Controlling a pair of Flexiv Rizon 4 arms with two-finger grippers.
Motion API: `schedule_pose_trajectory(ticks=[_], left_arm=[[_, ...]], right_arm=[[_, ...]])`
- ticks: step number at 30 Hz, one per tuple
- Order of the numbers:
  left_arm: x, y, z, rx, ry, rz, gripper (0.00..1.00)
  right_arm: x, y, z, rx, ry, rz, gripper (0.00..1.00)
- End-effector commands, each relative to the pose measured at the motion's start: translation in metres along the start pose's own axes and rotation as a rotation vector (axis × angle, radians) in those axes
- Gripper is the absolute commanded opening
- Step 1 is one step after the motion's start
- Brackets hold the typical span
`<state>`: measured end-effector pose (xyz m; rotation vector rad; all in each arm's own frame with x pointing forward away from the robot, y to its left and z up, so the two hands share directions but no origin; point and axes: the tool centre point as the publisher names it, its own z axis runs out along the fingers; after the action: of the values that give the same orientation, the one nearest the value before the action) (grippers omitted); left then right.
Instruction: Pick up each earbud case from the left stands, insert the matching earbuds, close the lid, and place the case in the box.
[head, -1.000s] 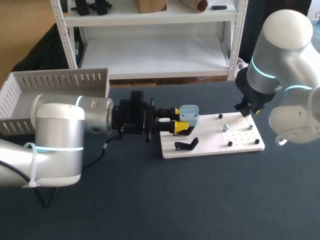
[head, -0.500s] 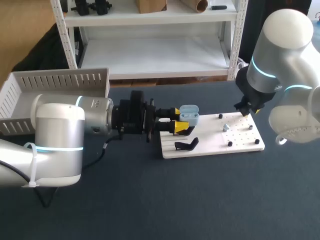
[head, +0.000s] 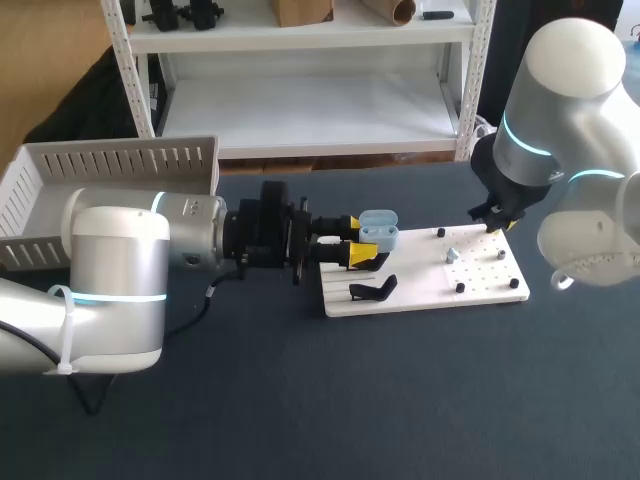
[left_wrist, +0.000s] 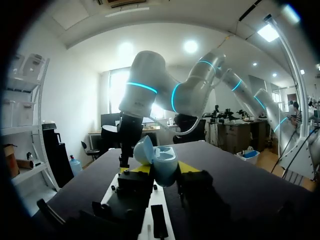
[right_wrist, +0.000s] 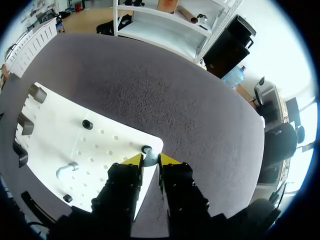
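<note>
The left fingers (left_wrist: 189, 168) are clamped on the open pale-blue plastic earbud case (left_wrist: 159, 162) above the left end of the white pegboard (head: 480, 285), and the right fingers (right_wrist: 167, 160) pinch 1 small pale earbud (right_wrist: 148, 159) at its far right corner, so a shallow grip there could drop it on lifting.

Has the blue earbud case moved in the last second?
No. The blue earbud case sits at the same spot over the white board's left end, in the left gripper.
</note>
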<state>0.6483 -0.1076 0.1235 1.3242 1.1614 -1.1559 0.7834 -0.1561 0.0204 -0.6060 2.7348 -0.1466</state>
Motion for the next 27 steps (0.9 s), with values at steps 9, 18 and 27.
schedule_pose_trajectory(ticks=[9, 18, 27], left_arm=[[0.001, 0.001, 0.000, 0.000, -0.003, 0.002, 0.00], [0.001, 0.001, 0.000, 0.000, -0.003, 0.002, 0.00], [0.001, 0.001, 0.000, 0.000, -0.003, 0.002, 0.00]], right_arm=[[0.008, -0.004, -0.033, 0.010, -0.047, -0.018, 0.00], [0.024, 0.001, -0.092, 0.010, -0.085, -0.048, 0.00], [0.036, 0.039, -0.164, 0.137, -0.014, -0.050, 0.00]])
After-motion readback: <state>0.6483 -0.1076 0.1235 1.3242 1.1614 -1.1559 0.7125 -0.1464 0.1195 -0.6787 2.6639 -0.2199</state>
